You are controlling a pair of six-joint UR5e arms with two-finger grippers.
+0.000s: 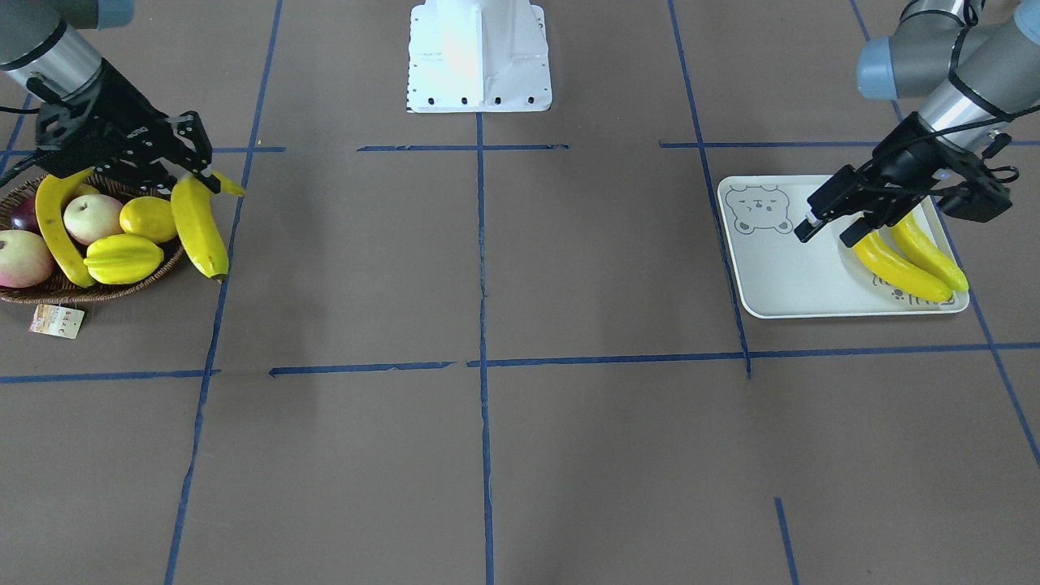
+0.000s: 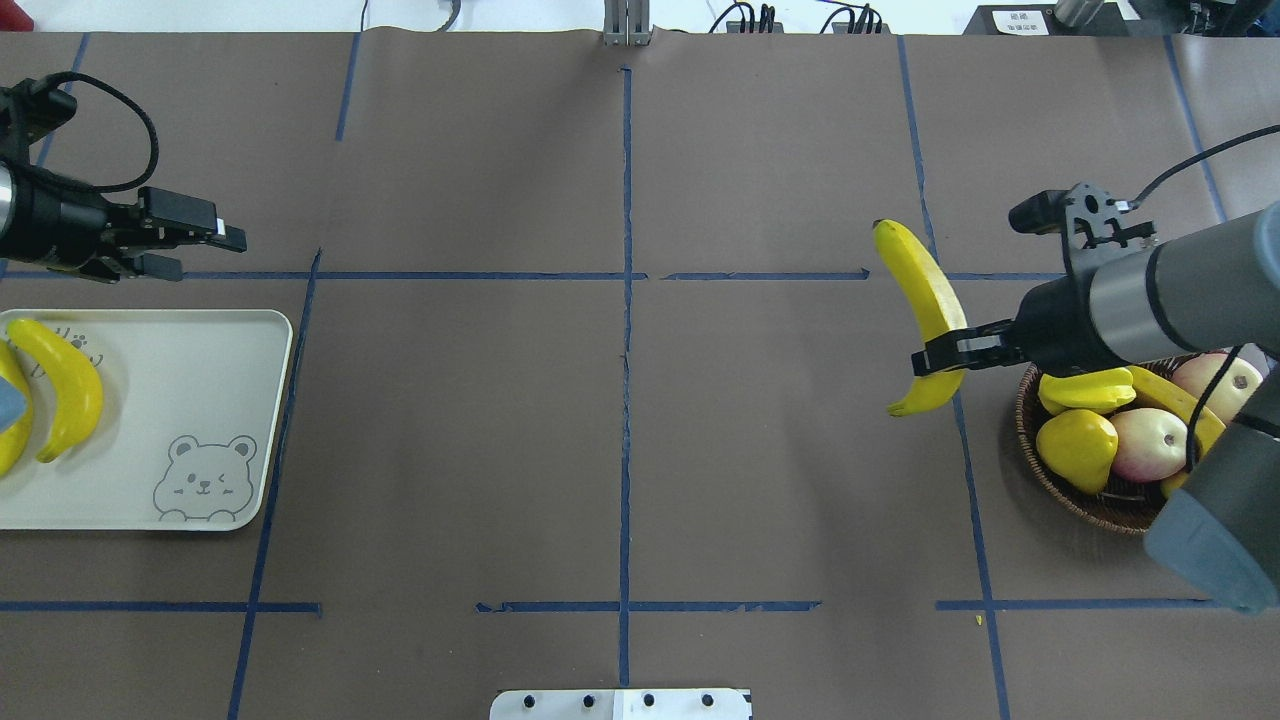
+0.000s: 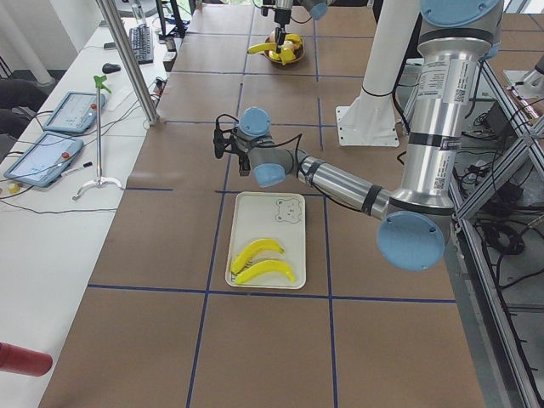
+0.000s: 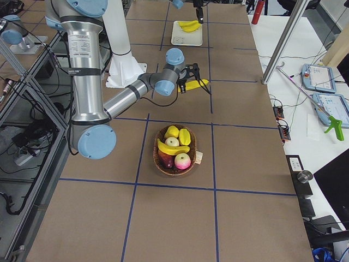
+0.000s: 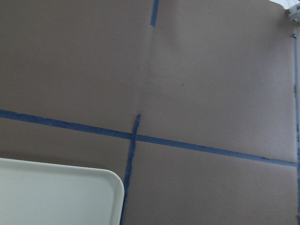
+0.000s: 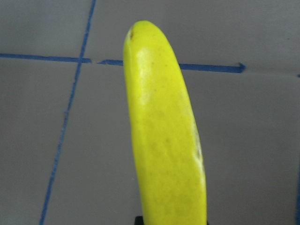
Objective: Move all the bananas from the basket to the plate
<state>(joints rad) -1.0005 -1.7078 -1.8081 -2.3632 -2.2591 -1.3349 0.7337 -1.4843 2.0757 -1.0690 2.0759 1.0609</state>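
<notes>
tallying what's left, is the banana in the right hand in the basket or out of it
Out. The right hand grips the banana over bare table, clear of the basket rim in the overhead view.

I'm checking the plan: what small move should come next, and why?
Probably the right gripper should carry its banana toward the plate: the banana hangs clear of the basket, and the plate lies far across the table.
</notes>
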